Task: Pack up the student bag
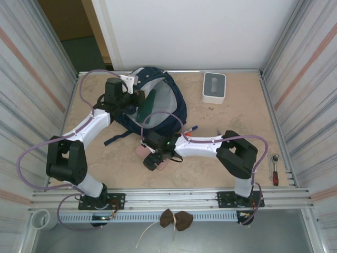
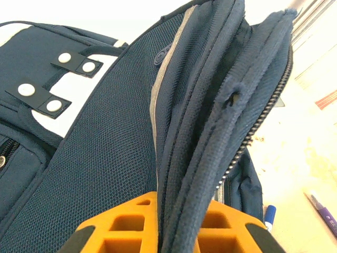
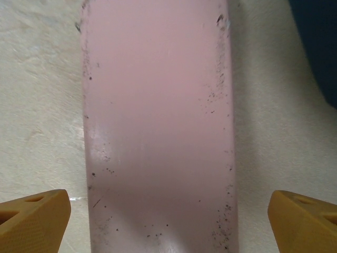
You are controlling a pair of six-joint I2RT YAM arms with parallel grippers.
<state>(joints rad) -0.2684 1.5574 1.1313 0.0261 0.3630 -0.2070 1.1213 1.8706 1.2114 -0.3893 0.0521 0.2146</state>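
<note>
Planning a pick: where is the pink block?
Top view: the pink block lies on the table, just nearer than the student bag, beneath the open right hand.

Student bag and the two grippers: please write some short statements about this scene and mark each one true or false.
1. The left gripper is shut on the zipper edge of the student bag. True.
2. The right gripper lifts the pink block off the table. False: its fingers stand open on either side of the block, which lies on the table.
3. The white-grey box is inside the bag. False: it stands on the table, apart from the bag.
4. A wrench lies near the table's right edge. True.
5. The bag is zipped shut. False: it is open and its light lining shows.
</note>
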